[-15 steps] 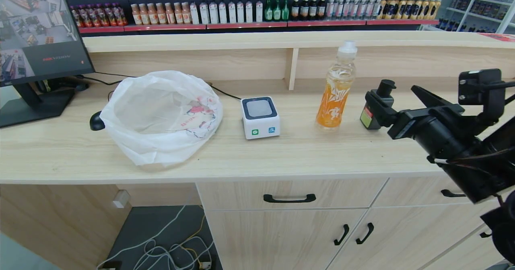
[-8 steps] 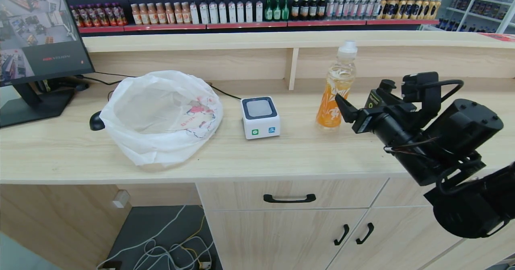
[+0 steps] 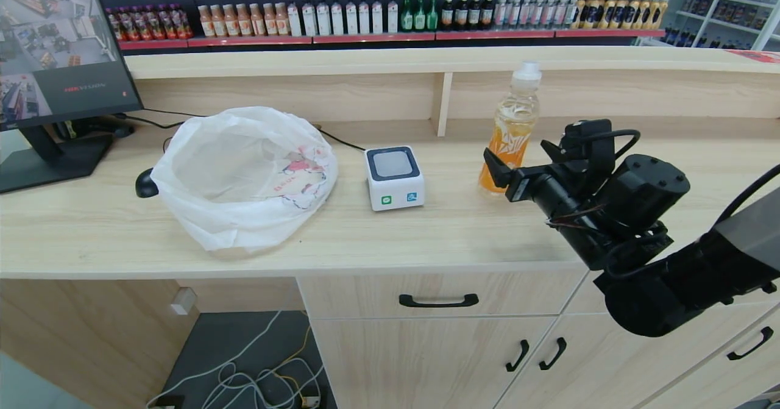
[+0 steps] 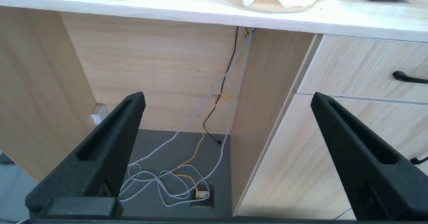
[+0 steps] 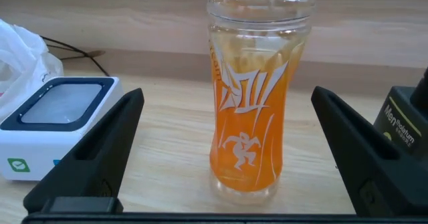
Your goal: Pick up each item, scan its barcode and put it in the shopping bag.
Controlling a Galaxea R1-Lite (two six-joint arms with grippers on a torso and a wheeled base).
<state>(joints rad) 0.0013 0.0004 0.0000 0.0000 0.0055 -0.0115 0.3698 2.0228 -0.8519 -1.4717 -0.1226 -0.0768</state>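
Orange drink bottle [image 3: 510, 130]: clear plastic, whitish cap, pinched waist, orange liquid, white figure print. Stands upright on the counter [image 3: 426, 232], right of centre in the head view, right of the scanner [image 3: 393, 177]. Right gripper [image 3: 517, 156] spread wide just before the bottle, touching neither side. Left gripper [image 4: 227, 100] wide, empty, in front of the counter edge.

Bright, even overhead light is falling on the counter [image 3: 463, 232]. The shopping bag [image 3: 244, 177] is casting only a soft, thin shadow along its near edge. Light is passing through the bottle [image 5: 249, 110], making the orange drink glow, with small highlights on the clear upper part. The scanner [image 5: 63, 103] is picking up a pale reflection on its top panel. The recess [image 3: 122, 323] under the counter is sitting noticeably dimmer. The monitor [image 3: 55, 37] is glowing on its own. Head view is bowing straight lines near the edges: wide-angle distortion.
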